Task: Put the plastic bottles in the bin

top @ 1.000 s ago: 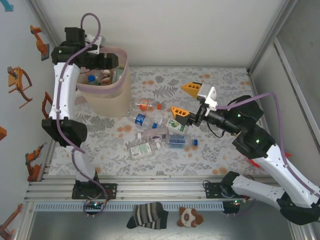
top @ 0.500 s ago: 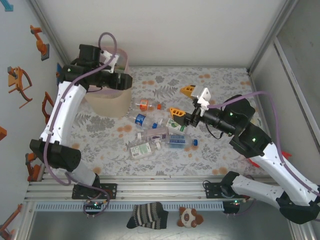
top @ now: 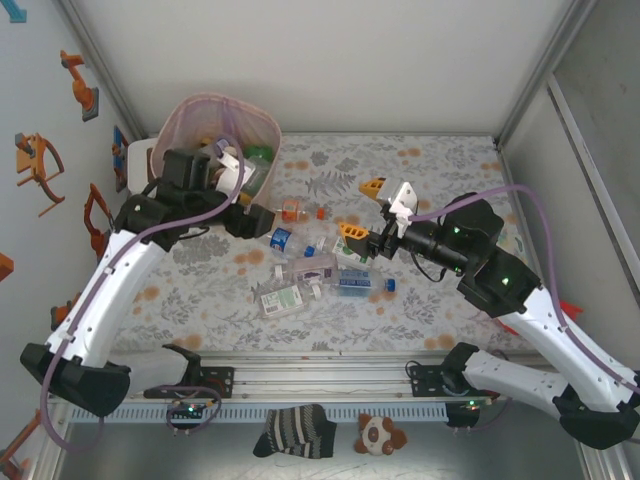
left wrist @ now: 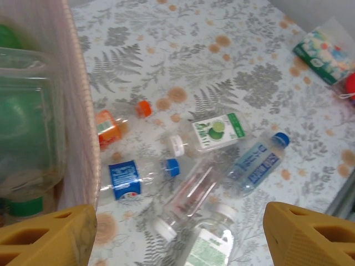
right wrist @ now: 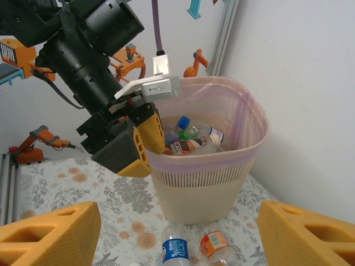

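While left hand [left wrist: 177, 235] and right hand [right wrist: 178, 235] gape empty | right wrist: bottles [right wrist: 191, 136] inside bin [right wrist: 211, 188] (overhead partly blocked)

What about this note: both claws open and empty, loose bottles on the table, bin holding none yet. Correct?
Wrong on the bin: the right wrist view shows several bottles inside it. The left claw and right claw are open and empty, with loose bottles on the table.
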{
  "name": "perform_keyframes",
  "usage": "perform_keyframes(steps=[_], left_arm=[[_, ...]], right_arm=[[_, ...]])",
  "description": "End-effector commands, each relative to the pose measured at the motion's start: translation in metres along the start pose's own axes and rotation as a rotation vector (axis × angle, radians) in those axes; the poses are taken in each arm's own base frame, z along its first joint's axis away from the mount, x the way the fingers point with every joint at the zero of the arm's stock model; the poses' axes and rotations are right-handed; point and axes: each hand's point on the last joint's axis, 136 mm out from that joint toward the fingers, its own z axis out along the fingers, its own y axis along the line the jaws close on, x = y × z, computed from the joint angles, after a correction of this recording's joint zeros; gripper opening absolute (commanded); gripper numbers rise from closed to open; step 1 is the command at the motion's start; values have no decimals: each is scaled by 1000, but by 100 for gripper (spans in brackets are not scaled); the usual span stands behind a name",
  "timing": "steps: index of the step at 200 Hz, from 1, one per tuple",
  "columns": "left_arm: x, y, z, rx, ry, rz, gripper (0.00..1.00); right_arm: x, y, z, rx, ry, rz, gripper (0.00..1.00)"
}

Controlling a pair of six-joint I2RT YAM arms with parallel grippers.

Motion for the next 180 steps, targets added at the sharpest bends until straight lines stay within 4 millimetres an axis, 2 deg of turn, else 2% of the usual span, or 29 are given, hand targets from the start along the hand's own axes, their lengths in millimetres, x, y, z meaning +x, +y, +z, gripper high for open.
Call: perform_keyframes(steps=[1,13,41,57,78,95,121,140,157,180], left_arm=[[-8,31,-3,-107,29,5,78],[-20,39,-1,-115,38,8,78],[-27,50,16,-120,78,24,78],[-37,54,15,-132,51,37,78],[-53,42,5,-87,3,80,78],[-55,32,-1,-68,0,127,78],[-52,22,-13,-69,10,167,78],[-45,4,-23,-18,8,197,77],[-26,-17,-23,46,48,247,76],[11,-33,-16,96,134,304,76]], right_arm=[[-7,1,-1,-11,-24,-21,74],[-7,3,1,-20,-19,-19,73],[-7,1,-3,-4,-21,-19,74],[-7,-2,-7,19,-21,-18,73],[-4,-3,-11,32,-3,-26,74],[0,-4,-11,39,11,-30,74],[3,-5,-10,44,20,-34,74],[5,-5,-7,38,26,-36,74],[6,-5,-5,36,30,-36,74],[6,-4,-4,32,27,-42,74]])
